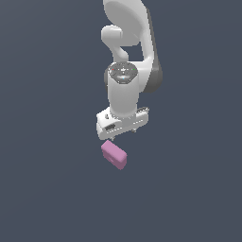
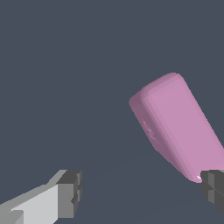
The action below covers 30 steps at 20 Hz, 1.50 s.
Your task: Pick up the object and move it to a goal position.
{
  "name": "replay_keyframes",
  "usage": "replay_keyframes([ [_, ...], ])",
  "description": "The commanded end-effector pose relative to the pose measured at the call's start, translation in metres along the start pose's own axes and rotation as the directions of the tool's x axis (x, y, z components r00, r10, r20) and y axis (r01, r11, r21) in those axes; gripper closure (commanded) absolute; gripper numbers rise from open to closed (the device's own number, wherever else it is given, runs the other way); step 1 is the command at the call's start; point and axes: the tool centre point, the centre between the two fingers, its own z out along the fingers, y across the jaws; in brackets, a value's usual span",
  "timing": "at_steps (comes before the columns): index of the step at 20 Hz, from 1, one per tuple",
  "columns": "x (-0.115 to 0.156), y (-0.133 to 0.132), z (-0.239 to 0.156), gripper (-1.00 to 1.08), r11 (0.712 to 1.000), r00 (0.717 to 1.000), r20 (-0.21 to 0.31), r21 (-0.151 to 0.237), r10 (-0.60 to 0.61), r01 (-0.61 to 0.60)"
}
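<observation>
The desk (image 1: 52, 189) is a flat, even slate-grey expanse that fills both views edge to edge, with no seam, wall or horizon to separate it from any room beyond, so nothing of the surroundings can be told. There is one arm (image 1: 126, 56), white with a dark grey band down its side, reaching down from the upper edge of the exterior view, and it ends in one hand (image 1: 120, 135). There is one block (image 1: 114, 154), pink and matte with rounded edges, and no second object of any kind; no container shows in either view. In the exterior view the block lies just beneath the hand, slanted, and whether it touches the desk or the fingers cannot be told from there. The wrist view shows two dark grey fingertips (image 2: 70, 194) set wide apart, so the hand (image 2: 142, 190) is released and grasps nothing. The block (image 2: 177, 124) is not centred in that gap: it lies askew to the line between the fingertips, with one end close against the far fingertip and the other end angled away, leaving most of the space between the fingers showing only bare desk (image 2: 57, 78).
</observation>
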Motion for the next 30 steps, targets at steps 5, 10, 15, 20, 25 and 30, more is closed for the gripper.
replay_keyframes([
  [5,0.011,0.017,0.005,-0.92,0.986,0.986,0.001,-0.007,-0.166,0.166],
  [10,0.018,0.03,0.01,-0.92,0.958,0.958,0.002,-0.011,-0.288,0.288],
  [15,0.023,0.042,0.013,-0.92,0.922,0.923,0.003,-0.015,-0.386,0.386],
  [20,0.027,0.05,0.016,-0.92,0.892,0.892,0.005,-0.017,-0.452,0.452],
  [25,0.029,0.055,0.018,-0.92,0.873,0.873,0.005,-0.018,-0.488,0.488],
  [30,0.029,0.056,0.018,-0.92,0.87,0.87,0.005,-0.018,-0.492,0.492],
])
